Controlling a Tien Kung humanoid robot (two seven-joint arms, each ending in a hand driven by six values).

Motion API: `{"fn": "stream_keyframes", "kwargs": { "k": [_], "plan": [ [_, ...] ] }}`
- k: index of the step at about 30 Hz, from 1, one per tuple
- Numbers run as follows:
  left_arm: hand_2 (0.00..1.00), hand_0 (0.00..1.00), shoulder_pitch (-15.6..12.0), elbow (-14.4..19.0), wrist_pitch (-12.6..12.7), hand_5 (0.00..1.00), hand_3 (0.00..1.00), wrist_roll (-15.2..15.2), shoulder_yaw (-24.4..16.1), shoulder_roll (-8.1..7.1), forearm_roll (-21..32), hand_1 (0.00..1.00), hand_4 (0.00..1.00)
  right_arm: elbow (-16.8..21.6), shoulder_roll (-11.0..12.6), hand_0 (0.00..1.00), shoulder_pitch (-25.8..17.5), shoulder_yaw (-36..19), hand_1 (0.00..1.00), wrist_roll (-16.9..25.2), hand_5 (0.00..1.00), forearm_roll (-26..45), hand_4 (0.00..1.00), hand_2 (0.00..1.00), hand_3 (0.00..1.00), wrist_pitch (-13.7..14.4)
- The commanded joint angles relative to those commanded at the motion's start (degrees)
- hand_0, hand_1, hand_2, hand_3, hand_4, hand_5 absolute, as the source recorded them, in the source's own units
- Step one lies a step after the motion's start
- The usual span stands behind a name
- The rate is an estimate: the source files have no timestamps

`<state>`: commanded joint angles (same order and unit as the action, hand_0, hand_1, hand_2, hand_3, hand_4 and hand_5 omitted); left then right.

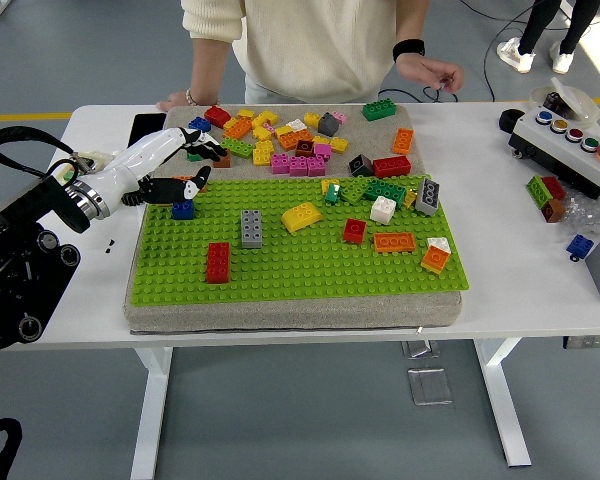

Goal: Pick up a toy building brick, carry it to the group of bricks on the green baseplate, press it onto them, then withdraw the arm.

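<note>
The green baseplate (pixel 300 270) lies on a grey pad and carries scattered bricks: a grey one (pixel 251 228), a red one (pixel 218 262), a yellow one (pixel 301 216) and a blue one (pixel 183 209). A loose heap of mixed bricks (pixel 280 135) sits along the pad's far edge. My left hand (pixel 192 167) hovers over the plate's far left corner, just above the blue brick. Its fingers are spread, the thumb points right, and nothing is held. The right arm is out of view.
A person stands at the far side, one hand (pixel 175 100) resting on the table, the other (pixel 432 70) lifted off it. A button box (pixel 570 140) and loose bricks (pixel 548 195) sit at the right. A black phone (pixel 147 125) lies behind my hand.
</note>
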<state>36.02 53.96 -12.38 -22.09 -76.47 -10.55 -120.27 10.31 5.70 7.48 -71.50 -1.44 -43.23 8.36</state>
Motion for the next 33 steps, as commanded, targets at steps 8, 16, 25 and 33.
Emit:
{"fn": "stream_keyframes", "kwargs": {
  "k": [8,16,25,33],
  "plan": [
    [0.774,0.821,0.39,-2.97,-1.45,0.102,0.840,1.38,0.46,2.45,-2.47,0.787,0.919,0.00,0.01,0.722,-0.02,0.32,0.638,0.04,0.484,0.05,0.940,0.682,0.609,0.00],
    [0.776,0.829,0.63,-6.10,-0.52,0.116,0.841,1.40,1.02,4.28,-4.00,0.789,0.931,0.00,0.02,0.722,0.03,0.71,0.638,-0.02,0.484,0.06,0.940,0.682,0.609,0.00],
    [0.779,0.836,2.03,-9.09,0.27,0.135,0.841,1.18,0.81,5.72,-5.62,0.798,0.952,0.00,0.01,0.722,0.08,0.75,0.638,0.06,0.484,0.17,0.940,0.682,0.609,0.09],
    [0.779,0.838,2.90,-11.65,1.30,0.128,0.841,0.57,0.96,6.79,-6.50,0.798,0.951,0.00,0.07,0.723,0.08,0.70,0.638,0.02,0.484,0.21,0.941,0.682,0.609,0.09]
  ]
}}
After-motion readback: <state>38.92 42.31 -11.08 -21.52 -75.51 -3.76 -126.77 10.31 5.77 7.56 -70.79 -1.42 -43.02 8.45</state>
